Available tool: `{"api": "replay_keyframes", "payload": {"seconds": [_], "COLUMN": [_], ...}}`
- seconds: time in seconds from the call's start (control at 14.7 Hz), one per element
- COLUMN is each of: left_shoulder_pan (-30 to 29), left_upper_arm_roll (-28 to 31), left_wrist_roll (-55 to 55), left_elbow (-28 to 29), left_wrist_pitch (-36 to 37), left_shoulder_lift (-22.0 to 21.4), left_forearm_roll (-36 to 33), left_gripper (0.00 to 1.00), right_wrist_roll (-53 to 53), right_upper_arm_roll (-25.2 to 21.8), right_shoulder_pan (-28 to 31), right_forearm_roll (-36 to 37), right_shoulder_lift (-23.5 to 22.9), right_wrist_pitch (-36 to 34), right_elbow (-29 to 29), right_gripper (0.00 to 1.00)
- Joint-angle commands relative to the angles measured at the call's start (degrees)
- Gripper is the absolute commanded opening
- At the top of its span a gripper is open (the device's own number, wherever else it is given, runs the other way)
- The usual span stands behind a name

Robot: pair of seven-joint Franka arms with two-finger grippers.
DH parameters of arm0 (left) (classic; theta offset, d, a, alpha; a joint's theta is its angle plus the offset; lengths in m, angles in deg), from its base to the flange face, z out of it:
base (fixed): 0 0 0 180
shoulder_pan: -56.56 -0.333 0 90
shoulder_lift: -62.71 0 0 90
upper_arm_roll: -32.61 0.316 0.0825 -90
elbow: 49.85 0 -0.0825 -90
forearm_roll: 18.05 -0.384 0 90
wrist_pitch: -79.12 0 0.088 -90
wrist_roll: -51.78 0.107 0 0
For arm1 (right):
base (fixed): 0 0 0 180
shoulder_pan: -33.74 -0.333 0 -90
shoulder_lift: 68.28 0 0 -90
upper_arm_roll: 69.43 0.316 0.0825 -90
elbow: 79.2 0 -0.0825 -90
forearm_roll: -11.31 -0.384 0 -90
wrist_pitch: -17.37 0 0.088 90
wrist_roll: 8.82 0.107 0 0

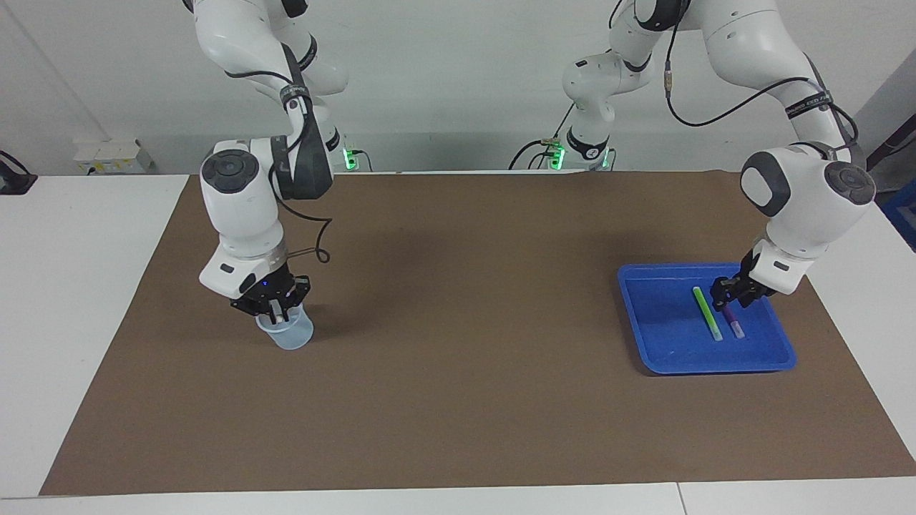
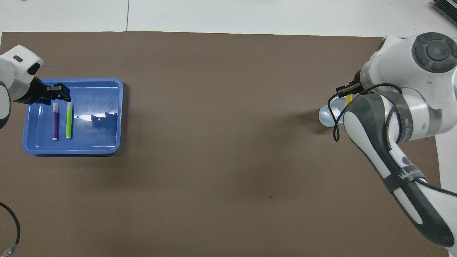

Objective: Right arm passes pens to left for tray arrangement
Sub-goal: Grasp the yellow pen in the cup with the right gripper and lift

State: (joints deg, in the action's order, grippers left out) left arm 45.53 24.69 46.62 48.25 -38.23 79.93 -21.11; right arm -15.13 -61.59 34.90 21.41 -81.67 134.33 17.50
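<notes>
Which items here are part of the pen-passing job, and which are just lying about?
In the job:
- green pen and purple pen, side by side in the blue tray
- yellow pen, at the right gripper over the clear cup
- left gripper, over the tray

Lying about:
- brown mat

1 camera looked down at me from high across the counter [image 1: 458, 429], facing my 2 arms. The other hung above my end, looking steeply forward. Both stood well back and shared the whole brown mat [image 2: 228, 160].
</notes>
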Motion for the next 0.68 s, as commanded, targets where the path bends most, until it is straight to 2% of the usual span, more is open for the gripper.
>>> {"api": "replay_keyframes", "payload": {"seconds": [0.0,0.07,0.14,0.2,0.48,0.61], "left_shoulder_pan": [3.6,5.2,6.8,8.3,14.2,15.3], "left_upper_arm_roll": [0.4,0.4,0.3,0.2,-0.2,-1.0], "left_wrist_roll": [-8.0,-11.9,-15.9,-19.8,-36.0,-42.4], "left_elbow": [-0.2,-0.1,-0.1,-0.1,0.1,-0.1], "left_wrist_pitch": [4.6,6.1,7.8,9.4,11.9,15.4], "left_shoulder_lift": [-3.0,-3.8,-4.5,-5.1,-6.4,-7.5], "left_forearm_roll": [0.9,1.2,1.5,2.0,6.0,9.9], "left_gripper": [0.69,0.71,0.82,1.0,1.0,1.0], "right_wrist_roll": [-1.8,-1.4,-1.1,0.5,14.1,20.7], "right_upper_arm_roll": [0.3,0.3,0.3,0.2,0.2,0.2], "right_shoulder_pan": [0.9,0.9,0.8,0.9,0.8,0.1], "right_forearm_roll": [-3.2,-4.6,-6.7,-8.9,-20.6,-27.4], "right_shoulder_lift": [3.4,3.5,3.4,3.4,3.2,2.8], "right_wrist_pitch": [-6.0,-9.0,-11.3,-12.7,-12.1,-8.9], "right_elbow": [-2.7,-5.3,-7.6,-8.6,-8.8,-8.4], "right_gripper": [0.12,0.12,0.12,0.12,0.12,0.11]}}
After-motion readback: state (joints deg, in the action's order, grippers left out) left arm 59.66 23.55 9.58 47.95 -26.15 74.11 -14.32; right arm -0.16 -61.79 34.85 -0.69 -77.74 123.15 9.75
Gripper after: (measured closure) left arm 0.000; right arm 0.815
